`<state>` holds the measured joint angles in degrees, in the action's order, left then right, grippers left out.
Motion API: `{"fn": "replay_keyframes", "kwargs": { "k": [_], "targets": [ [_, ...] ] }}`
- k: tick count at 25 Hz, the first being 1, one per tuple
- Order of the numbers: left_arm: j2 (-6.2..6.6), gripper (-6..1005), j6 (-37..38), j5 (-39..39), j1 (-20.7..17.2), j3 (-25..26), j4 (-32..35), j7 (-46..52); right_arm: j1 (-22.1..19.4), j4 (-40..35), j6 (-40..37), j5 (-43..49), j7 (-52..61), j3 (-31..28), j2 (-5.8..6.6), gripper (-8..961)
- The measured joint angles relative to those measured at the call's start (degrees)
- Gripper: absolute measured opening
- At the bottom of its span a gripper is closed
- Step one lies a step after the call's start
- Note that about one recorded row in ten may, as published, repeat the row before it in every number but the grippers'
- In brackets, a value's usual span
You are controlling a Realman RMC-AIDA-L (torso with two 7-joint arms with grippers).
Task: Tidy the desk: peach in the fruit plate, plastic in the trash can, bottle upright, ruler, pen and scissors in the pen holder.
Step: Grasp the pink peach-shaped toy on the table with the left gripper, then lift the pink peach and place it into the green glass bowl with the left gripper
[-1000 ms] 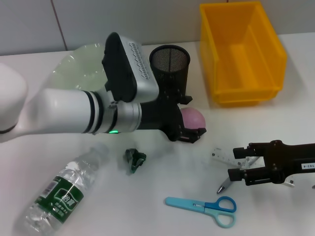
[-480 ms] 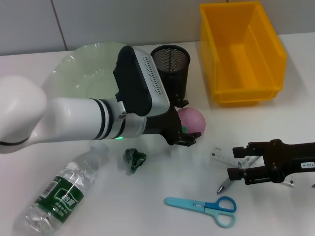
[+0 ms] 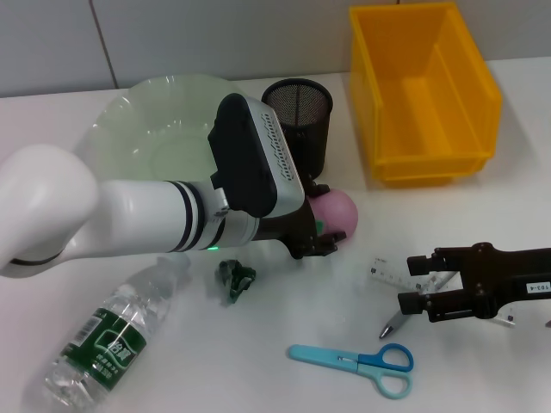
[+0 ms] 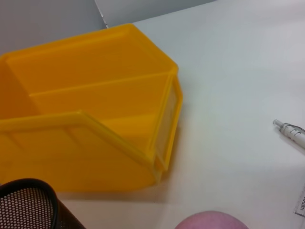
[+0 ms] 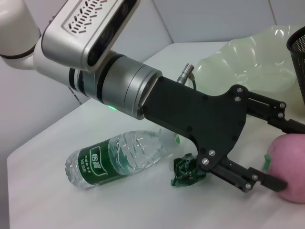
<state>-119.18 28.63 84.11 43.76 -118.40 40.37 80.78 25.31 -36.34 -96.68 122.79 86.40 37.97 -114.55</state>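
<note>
1. Since a second ago the left arm has swung further across the desk, uncovering more of the fruit plate [image 3: 151,129], and its left gripper [image 3: 327,234] has closed in on the peach [image 3: 337,212]; the right gripper [image 3: 411,284] has not moved.
2. The peach is round, pink and matt. It lies on the white desk [image 3: 284,379] just in front of the pen holder [image 3: 298,120] — a black cylinder of wire mesh.
3. The left gripper's black fingers [image 5: 248,179] stand spread apart, one on each side of the peach, which sits at their tips; I cannot tell whether they touch it.
4. The plate is pale green, translucent, with a wavy rim. The trash can [image 3: 422,86] is a rectangular yellow plastic bin.
5. The clear plastic bottle [image 3: 108,340] with a green label lies on its side near the desk's front edge; the crumpled green plastic [image 3: 235,280] is just beside its cap end.
6. The right gripper — jaws apart — rests over the transparent ruler [image 3: 387,274] and pen [image 3: 392,325]; the blue scissors [image 3: 357,361] lie flat in front of them.
</note>
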Motion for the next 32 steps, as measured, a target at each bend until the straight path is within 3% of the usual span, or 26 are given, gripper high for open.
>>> {"fn": "replay_keyframes", "kwargs": {
  "k": [5,10,17,21,24,27,29,32],
  "targets": [
    [0.0,707,-0.1,0.0,0.0,-0.3,0.5,-0.2,-0.1,0.0,0.0,0.0,0.0,0.0,0.03,813],
    [0.0,480,0.3,0.0,-1.0,-0.1,2.4,0.0,-0.1,0.0,0.0,0.0,0.0,-0.1,0.04,814],
    [0.28,421,1.6,-0.2,-6.0,1.3,8.9,0.0,-0.4,-0.2,0.0,0.0,0.0,-0.5,0.04,814],
    [0.48,388,8.8,-0.2,-10.3,8.2,12.8,0.1,-0.4,-0.2,0.0,0.0,-0.1,-0.6,0.09,814],
    [0.41,340,17.1,-2.9,-14.2,18.3,15.0,0.1,-0.4,-0.2,0.0,0.0,-0.3,-0.6,0.11,814],
    [0.44,312,19.2,-5.9,-14.9,21.8,14.6,-0.1,-0.4,-0.2,0.0,0.0,-0.4,-0.6,0.12,814],
    [0.4,293,19.9,-10.8,-15.4,27.3,11.8,-1.0,-0.4,-0.2,0.0,0.0,-0.4,-0.6,0.13,814],
    [0.3,265,19.1,-13.0,-15.1,29.4,9.5,-2.0,-0.3,-0.2,0.0,0.0,-0.4,-0.6,0.13,814]
  ]
}}
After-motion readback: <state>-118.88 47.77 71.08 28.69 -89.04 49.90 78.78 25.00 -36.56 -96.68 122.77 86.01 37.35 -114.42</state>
